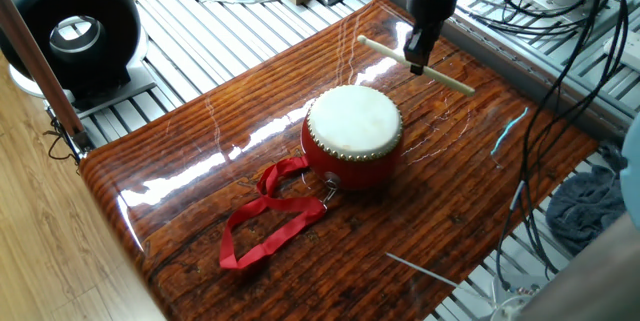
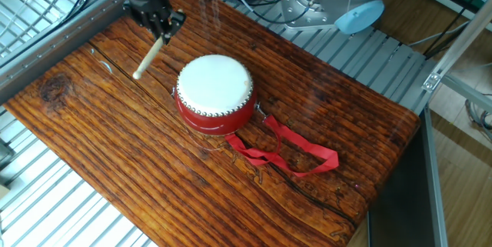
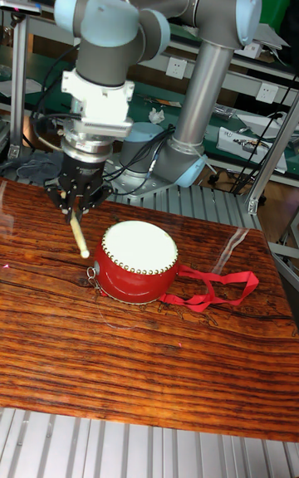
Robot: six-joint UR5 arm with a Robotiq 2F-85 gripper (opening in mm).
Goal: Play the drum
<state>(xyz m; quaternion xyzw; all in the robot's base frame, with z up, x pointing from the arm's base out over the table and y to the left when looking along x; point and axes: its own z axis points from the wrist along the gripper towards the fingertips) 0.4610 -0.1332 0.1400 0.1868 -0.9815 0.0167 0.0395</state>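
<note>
The drum [image 1: 352, 134] [image 2: 214, 92] [image 3: 136, 260] sits upright on the wooden table, red body with a cream-white skin and a studded rim. Its red ribbon strap [image 1: 268, 216] [image 2: 290, 151] [image 3: 210, 287] lies loose on the wood beside it. My gripper [image 1: 417, 58] [image 2: 161, 31] [image 3: 73, 211] is shut on a pale wooden drumstick [image 1: 414, 65] [image 2: 149, 57] [image 3: 79, 236]. It hovers beside the drum, raised above the table, with the stick clear of the skin.
A big black ring-shaped device [image 1: 70, 29] stands off the table's corner on the slatted metal bench. Cables [image 1: 560, 21] hang near the arm's base [image 2: 357, 1]. A thin white tie end sticks out from the arm over the wooden table's [image 1: 470, 191] edge.
</note>
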